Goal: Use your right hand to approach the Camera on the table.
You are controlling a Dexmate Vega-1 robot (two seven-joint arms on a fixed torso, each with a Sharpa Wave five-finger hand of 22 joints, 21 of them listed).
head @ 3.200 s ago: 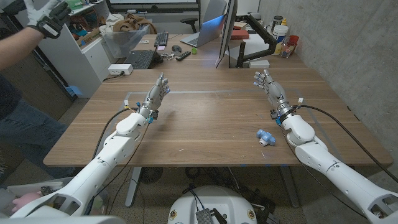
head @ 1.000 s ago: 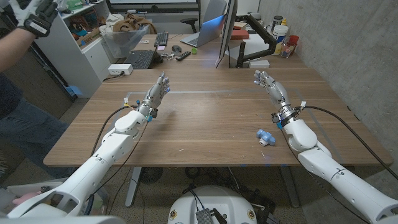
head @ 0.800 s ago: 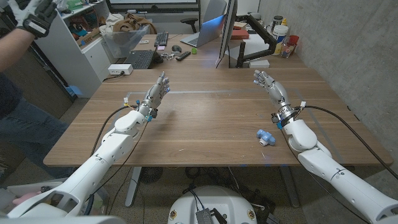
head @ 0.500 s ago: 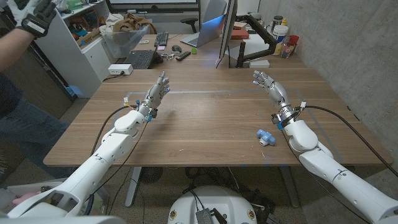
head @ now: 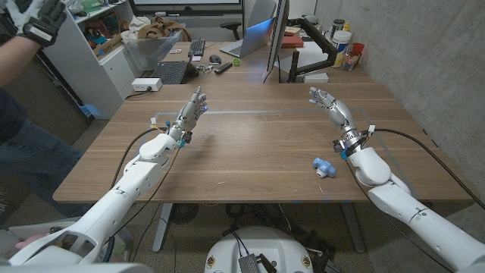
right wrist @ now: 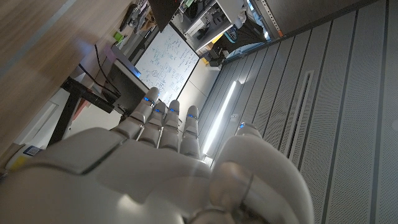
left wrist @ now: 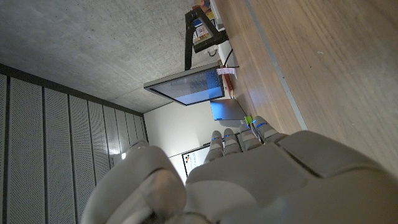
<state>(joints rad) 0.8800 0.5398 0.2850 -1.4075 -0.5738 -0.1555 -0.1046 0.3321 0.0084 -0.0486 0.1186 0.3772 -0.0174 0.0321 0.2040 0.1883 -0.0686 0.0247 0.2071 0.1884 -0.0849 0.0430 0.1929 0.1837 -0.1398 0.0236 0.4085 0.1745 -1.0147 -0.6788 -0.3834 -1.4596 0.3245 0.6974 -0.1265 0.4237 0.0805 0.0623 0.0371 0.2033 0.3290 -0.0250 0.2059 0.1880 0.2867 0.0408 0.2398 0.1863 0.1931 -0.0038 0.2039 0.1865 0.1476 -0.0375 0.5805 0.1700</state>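
From the head view my right hand [head: 330,106] is raised, fingers apart, holding nothing; the approach is barely begun. The camera [head: 323,167] lies on the worktop [head: 250,152] beside my right forearm, so I'd pull back and lower. Left hand [head: 191,114] open too. The wrist views show a monitor [left wrist: 186,87]; nothing blocks.

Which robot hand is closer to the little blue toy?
Right. The right hand is just beyond the blue toy; the left hand is far across the table.
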